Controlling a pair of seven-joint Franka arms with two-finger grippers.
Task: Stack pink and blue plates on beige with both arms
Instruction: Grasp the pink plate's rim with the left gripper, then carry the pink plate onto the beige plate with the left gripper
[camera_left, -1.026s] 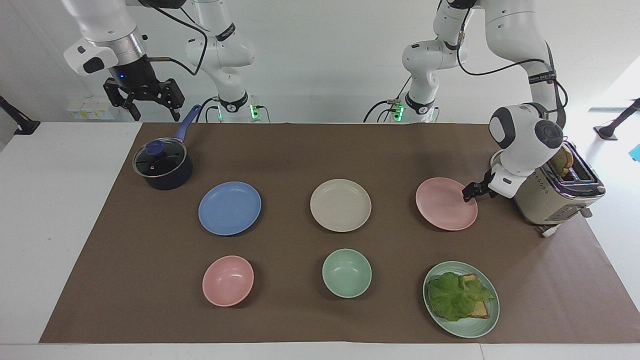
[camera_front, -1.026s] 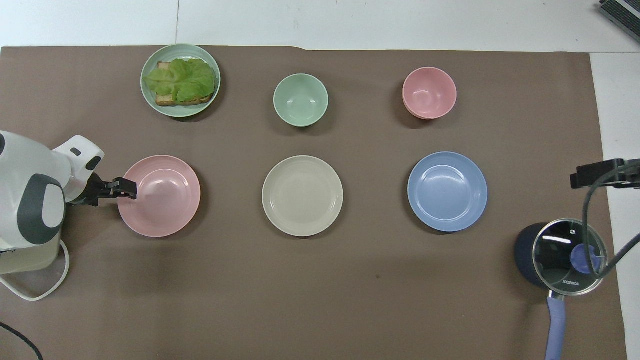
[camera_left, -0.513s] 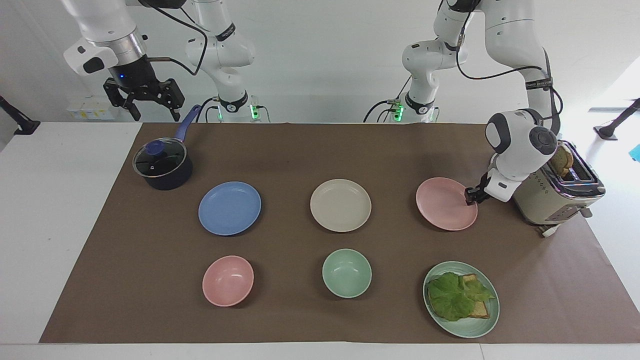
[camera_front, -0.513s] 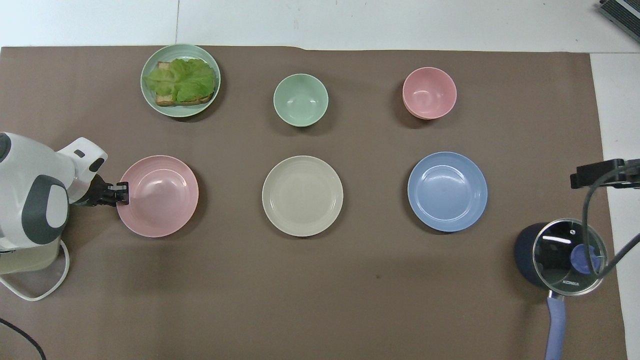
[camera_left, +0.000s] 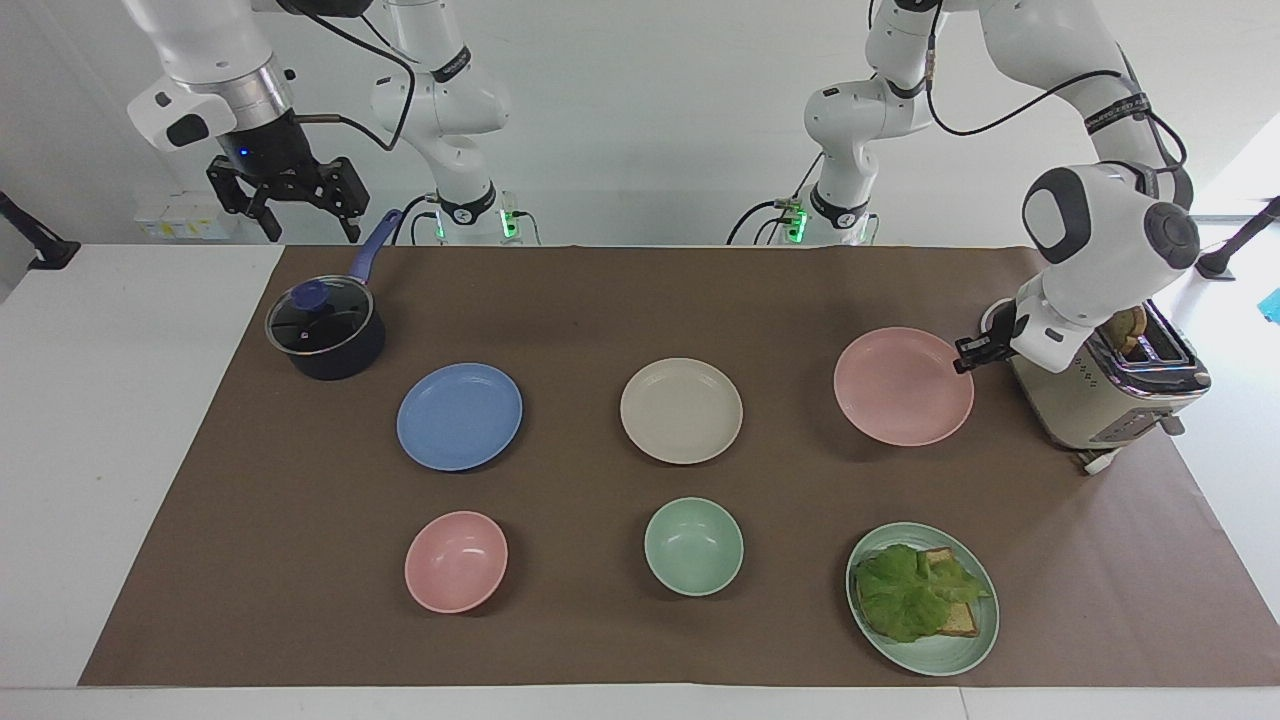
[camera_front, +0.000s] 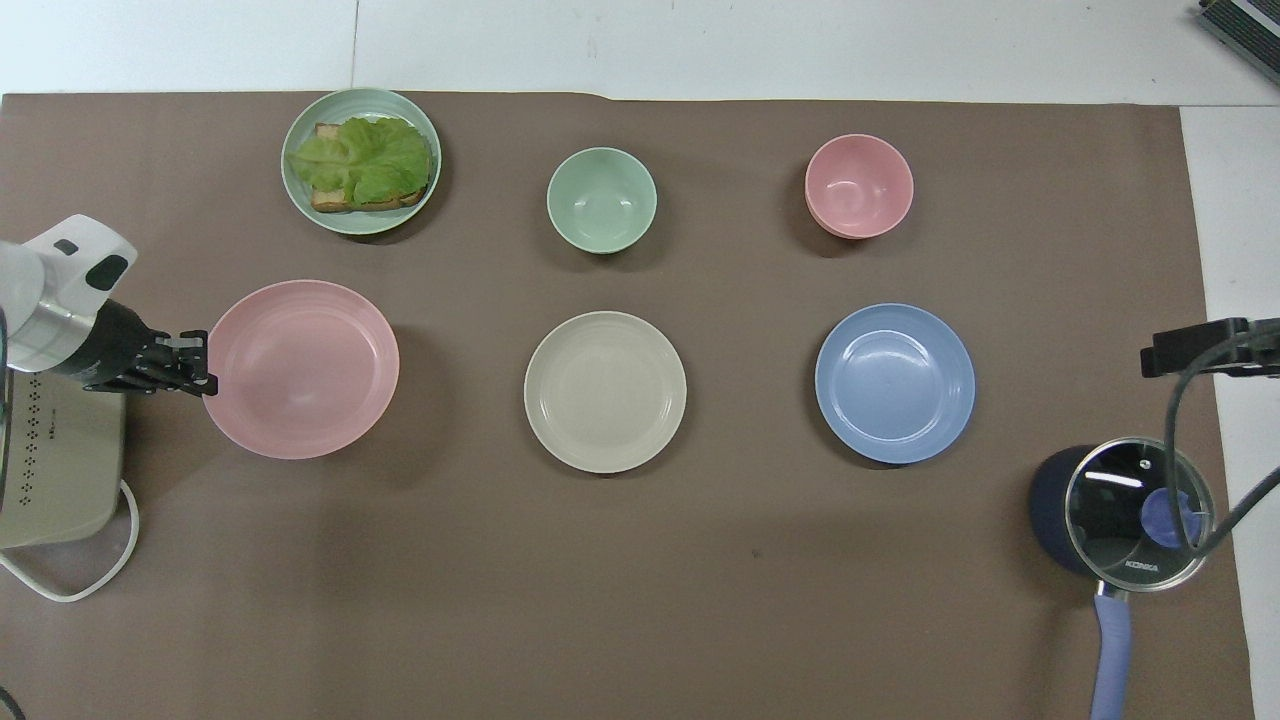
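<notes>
The left pincer (camera_front: 200, 362) gripped the rim of the pink plate (camera_front: 300, 368) at the left arm's end of the worktop (camera_front: 700, 560), beside a beige toaster (camera_front: 55, 470). The beige plate (camera_front: 605, 391) lay mid-worktop, the blue plate (camera_front: 895, 383) toward the right arm's end. Farther from the robots sat a green plate (camera_front: 300, 195) carrying toast with lettuce (camera_front: 362, 160), a green bowl (camera_front: 601, 199) and a pink bowl (camera_front: 859, 186). A lidded dark pot (camera_front: 1125, 510) stood nearer the robots than the blue plate, and part of the right pincer (camera_front: 1195, 347) showed above it.
</notes>
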